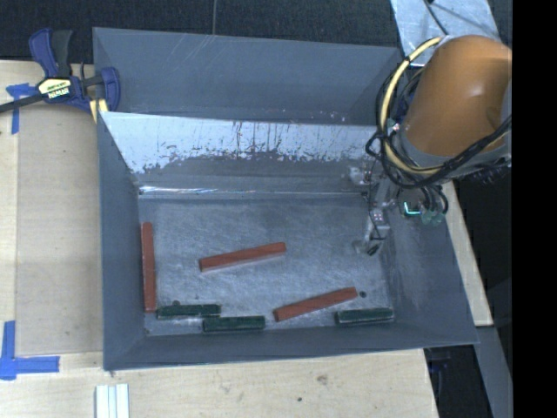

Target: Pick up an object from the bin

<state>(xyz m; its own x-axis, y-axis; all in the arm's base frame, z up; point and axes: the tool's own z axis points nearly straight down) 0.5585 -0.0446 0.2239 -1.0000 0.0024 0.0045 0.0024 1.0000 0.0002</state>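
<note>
In the camera view, the gripper (pixel 372 244) is hanging low over the right part of the bin (pixel 261 85), close to its right wall and above bare floor. Whether the claw is apart or together I cannot tell, and nothing is showing in it.

The task is naming no thing, so I am judging by nearness. The slanted red-brown stick (pixel 315 304) is lying nearest, a little toward the bottom wall of the view. A short dark green bar (pixel 364 317) is lying near that stick's right end, along the same wall. A second red-brown stick (pixel 242 257) is resting in the middle of the floor, and a third red-brown stick (pixel 149 268) is lying along the left wall. Two more dark green bars (pixel 233 324) are sitting in the bottom left corner.

Several things could be going wrong from here. All the pieces are thin and flat on the floor, so the claw may be closing above one and catching nothing. The green bar is leaving little room on its wall side. Taking the slanted stick near one end may be letting it tilt and slip out.
</note>
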